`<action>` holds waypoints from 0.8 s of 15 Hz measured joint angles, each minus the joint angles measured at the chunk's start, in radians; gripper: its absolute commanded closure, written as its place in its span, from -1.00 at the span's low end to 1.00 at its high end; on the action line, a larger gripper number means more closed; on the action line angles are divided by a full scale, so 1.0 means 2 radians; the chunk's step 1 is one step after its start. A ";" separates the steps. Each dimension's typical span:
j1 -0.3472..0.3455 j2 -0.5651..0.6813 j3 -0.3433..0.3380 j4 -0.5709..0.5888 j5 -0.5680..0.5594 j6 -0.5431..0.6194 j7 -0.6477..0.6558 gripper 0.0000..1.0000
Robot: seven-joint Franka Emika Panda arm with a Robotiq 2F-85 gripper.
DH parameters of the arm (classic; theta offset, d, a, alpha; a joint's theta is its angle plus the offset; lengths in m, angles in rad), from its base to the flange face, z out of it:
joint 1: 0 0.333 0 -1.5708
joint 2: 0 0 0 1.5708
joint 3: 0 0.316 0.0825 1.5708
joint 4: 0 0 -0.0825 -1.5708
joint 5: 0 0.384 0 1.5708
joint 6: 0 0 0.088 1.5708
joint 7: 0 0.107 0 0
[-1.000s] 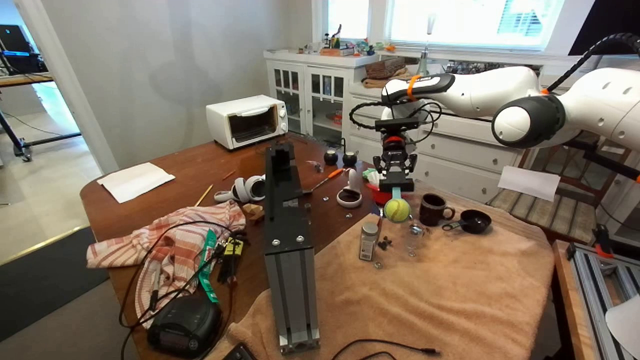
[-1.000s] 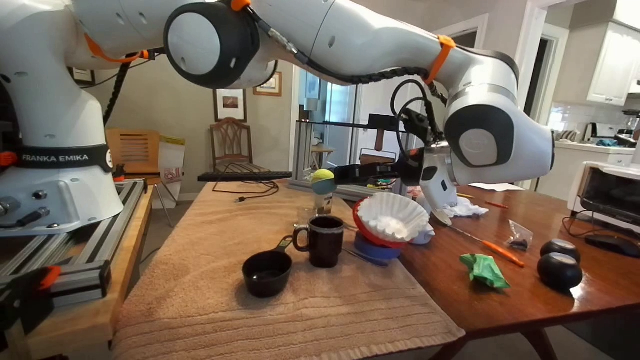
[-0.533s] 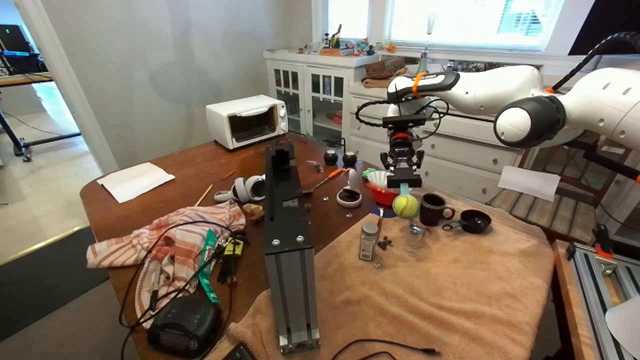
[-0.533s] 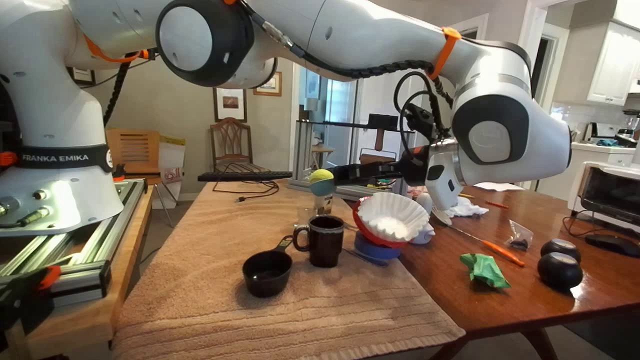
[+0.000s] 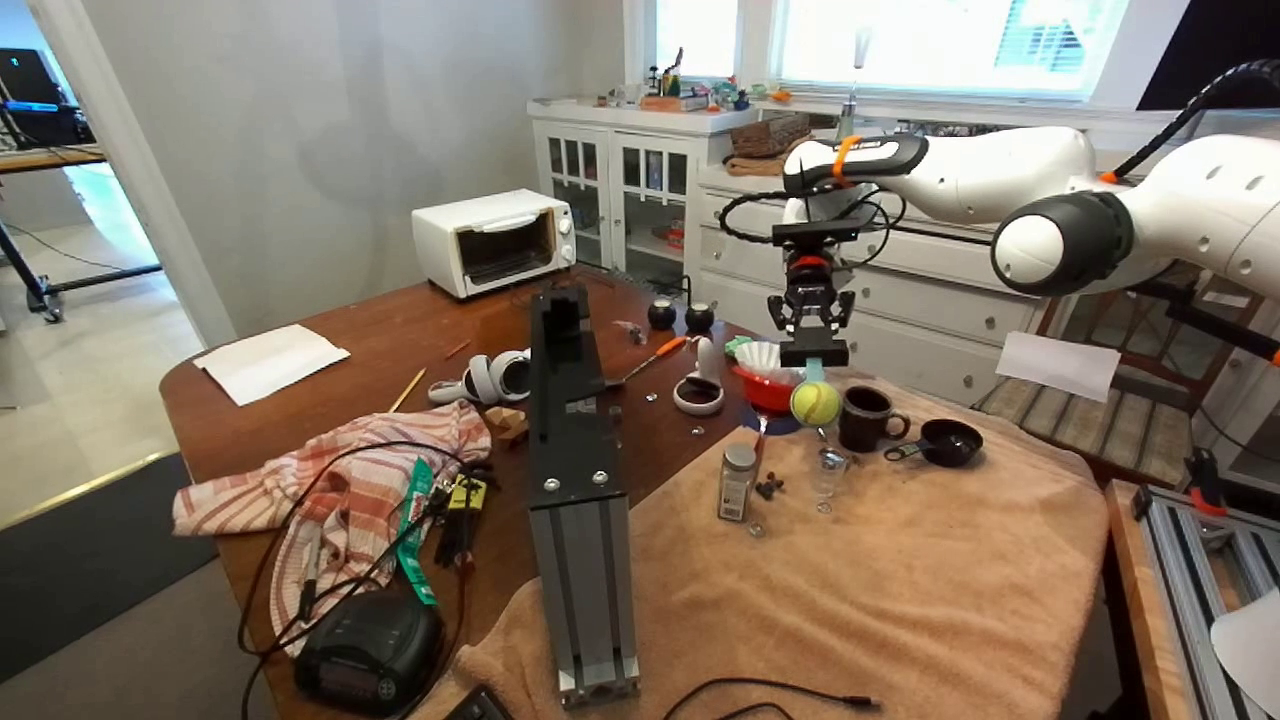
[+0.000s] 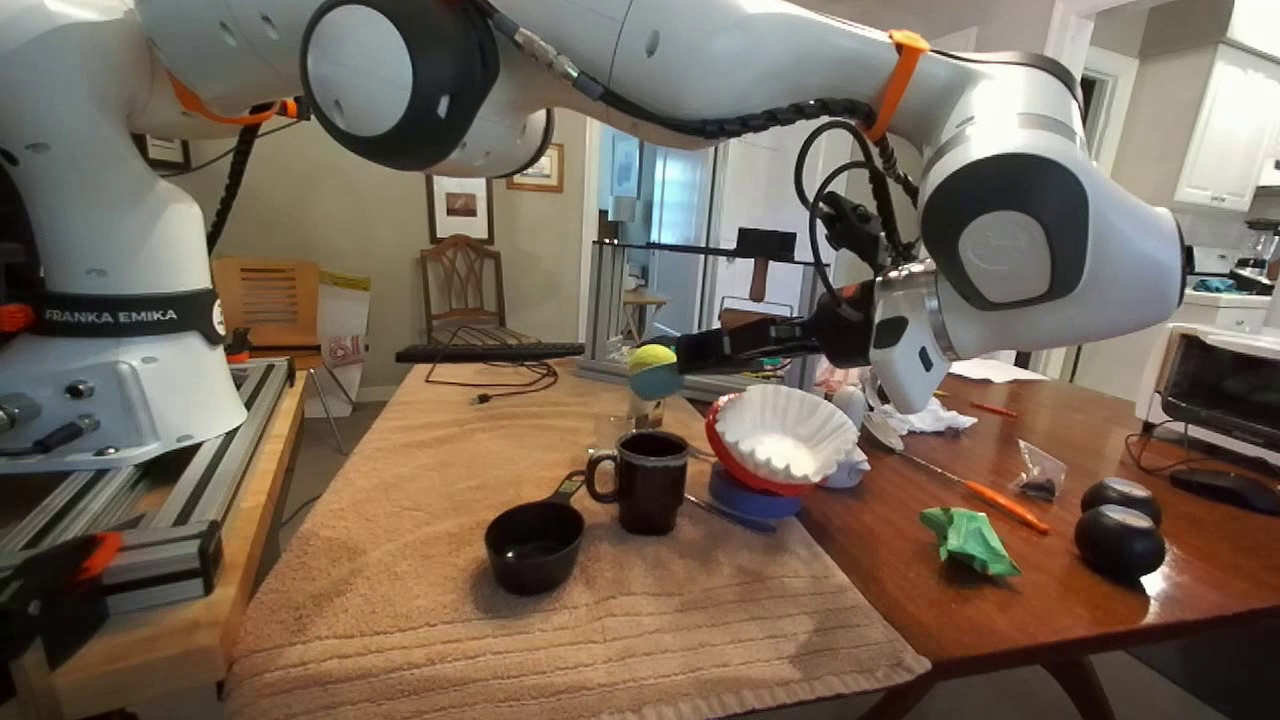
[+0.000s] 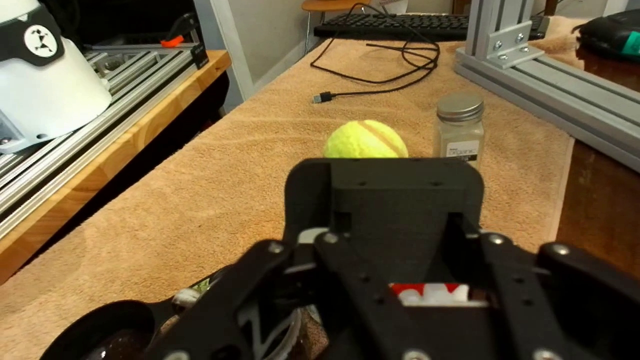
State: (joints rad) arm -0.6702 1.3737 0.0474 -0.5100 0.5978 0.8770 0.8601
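Wrist view: just beyond the gripper (image 7: 384, 171), a tennis ball (image 7: 366, 140) is seen. In both exterior views it is cradled in a teal scoop (image 6: 655, 383) pinched by the gripper, a dark mug (image 6: 652, 484) lower down.

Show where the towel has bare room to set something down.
Free: towel between the metal frame, jar, measuring cup and black cable; also between mug and ribbed hem. Crowded: around the tennis ball in the teal scoop the pincer holds, where red bowl, mug and clear cup cluster.

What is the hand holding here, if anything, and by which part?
A teal scoop, gripped by its handle; a tennis ball rests in it.
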 measured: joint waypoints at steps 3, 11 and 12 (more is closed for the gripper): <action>0.001 0.000 -0.001 0.007 -0.013 0.000 0.000 0.57; 0.006 0.000 -0.001 0.009 -0.027 0.005 0.001 0.57; 0.006 0.000 -0.001 0.009 -0.027 0.008 0.001 0.57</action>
State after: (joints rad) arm -0.6578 1.3738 0.0456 -0.4911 0.5431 0.8921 0.8627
